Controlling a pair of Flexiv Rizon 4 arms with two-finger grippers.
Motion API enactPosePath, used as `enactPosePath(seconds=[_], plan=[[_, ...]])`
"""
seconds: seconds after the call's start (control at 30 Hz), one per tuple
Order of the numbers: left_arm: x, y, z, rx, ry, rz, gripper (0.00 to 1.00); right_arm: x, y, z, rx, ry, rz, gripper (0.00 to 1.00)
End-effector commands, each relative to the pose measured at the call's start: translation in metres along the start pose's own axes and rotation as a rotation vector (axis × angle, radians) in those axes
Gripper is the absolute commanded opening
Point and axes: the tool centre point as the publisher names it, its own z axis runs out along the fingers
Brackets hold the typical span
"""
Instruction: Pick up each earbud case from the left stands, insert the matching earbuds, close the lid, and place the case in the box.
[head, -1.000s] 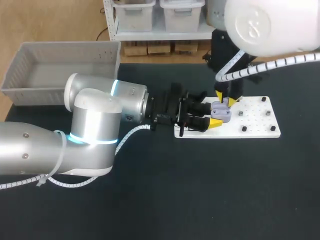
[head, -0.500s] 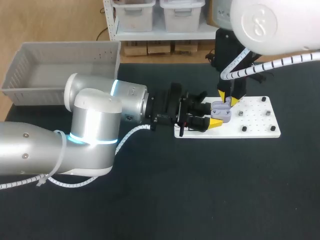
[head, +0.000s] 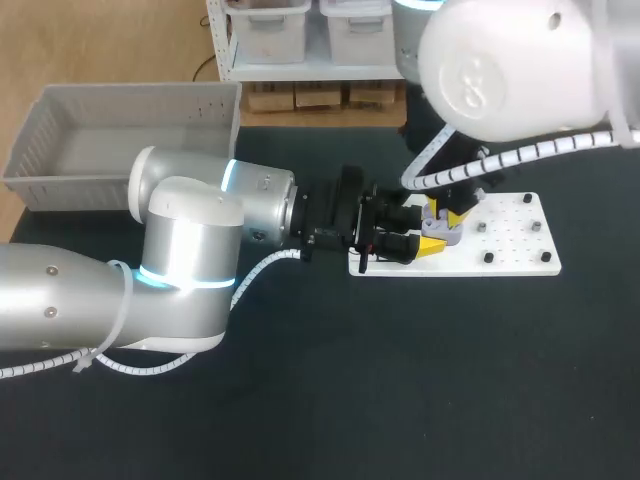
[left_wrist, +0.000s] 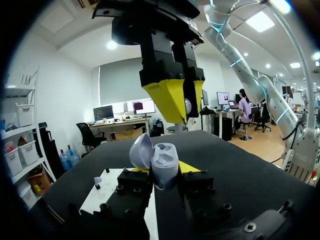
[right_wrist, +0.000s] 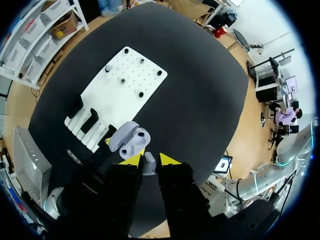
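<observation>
A lavender earbud case (head: 444, 236) with its lid up is held over the left end of the white board (head: 515, 243). My left gripper (head: 428, 240) is shut on it from both sides. In the left wrist view the open case (left_wrist: 162, 164) sits between my yellow fingertips (left_wrist: 192, 167), its lid (left_wrist: 141, 151) tipped back. Just above it hangs my right gripper (left_wrist: 176, 102). In the right wrist view my right gripper (right_wrist: 150, 160) is shut on a small pale earbud (right_wrist: 149, 164), directly over the case (right_wrist: 131, 138).
A grey plastic box (head: 110, 140) stands at the table's back left. The white board (right_wrist: 120, 95) carries several small pegs and pieces, with black stands (right_wrist: 86, 118) along its left end. Dark table spreads to the front and right.
My right arm has come down a little, and its wrist now covers part of the case in the head view. The left arm and the case have stayed put.
</observation>
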Motion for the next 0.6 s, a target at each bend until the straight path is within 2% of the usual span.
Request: enactPosePath(seconds=[0.03,0.6], plan=[[0.0009,-0.0011,-0.0001,-0.005,-0.003,0.003,0.0,-0.0023,-0.0004,0.0016,-0.002,0.005,0.021,0.0],[0.0009,-0.0011,-0.0001,-0.005,-0.003,0.003,0.0,-0.0077,0.0046,0.0096,-0.001,0.056,0.062,0.0]])
